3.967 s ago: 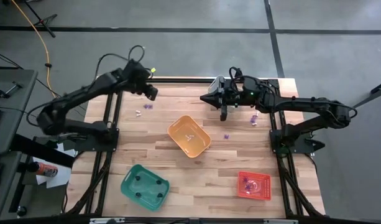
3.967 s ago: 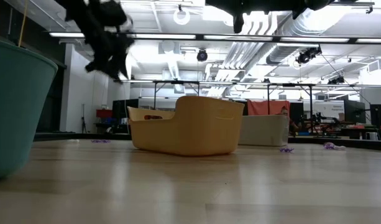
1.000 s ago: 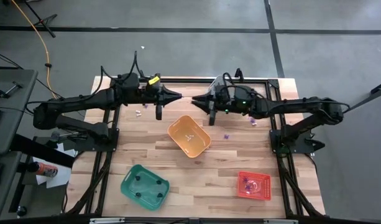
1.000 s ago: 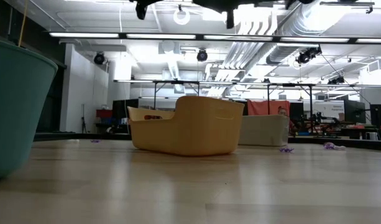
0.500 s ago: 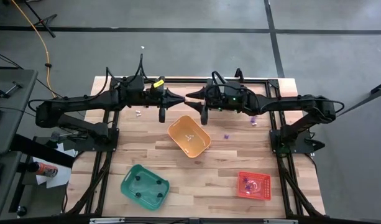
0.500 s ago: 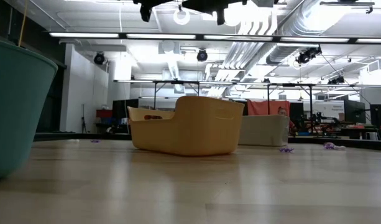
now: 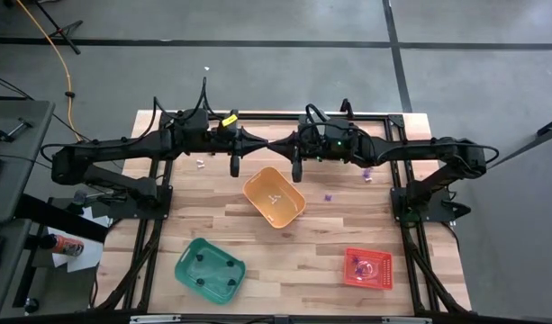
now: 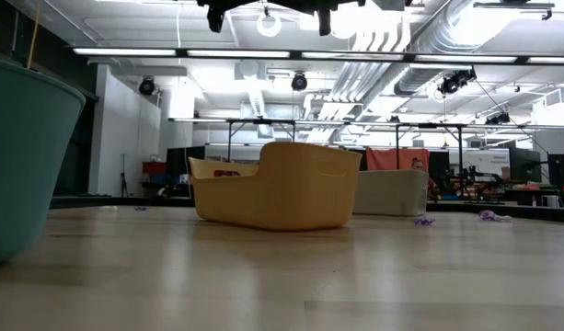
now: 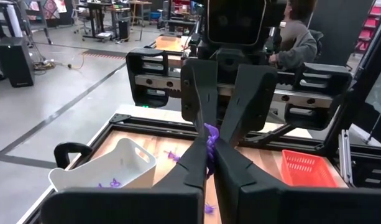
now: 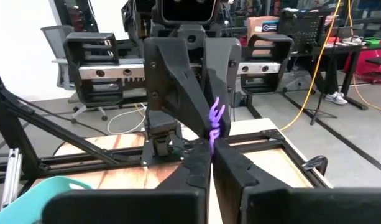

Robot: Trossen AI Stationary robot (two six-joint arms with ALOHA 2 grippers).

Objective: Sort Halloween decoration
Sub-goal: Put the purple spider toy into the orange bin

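High view first, operator: at the table's (image 7: 285,261) seven o'clock you see the green bin (image 7: 209,268), with small dark items inside. At about ten o'clock a couple of pale trinkets (image 7: 201,163) lie on the wood. Your left gripper (image 7: 260,142) reaches toward twelve o'clock and meets the right gripper (image 7: 276,142) tip to tip, high above the table. In both wrist views you can see each one clenched on the same purple trinket (image 9: 211,138), pinched between the two sets of fingers. Just below them, near the centre, sits the orange bin (image 7: 274,196) with a few small pale pieces in it. More purple trinkets (image 7: 328,196) lie loose at about two o'clock. At five o'clock the red bin (image 7: 367,268) holds a few purple pieces. Beyond the table, the left wrist view shows you a seated person (image 9: 296,38).
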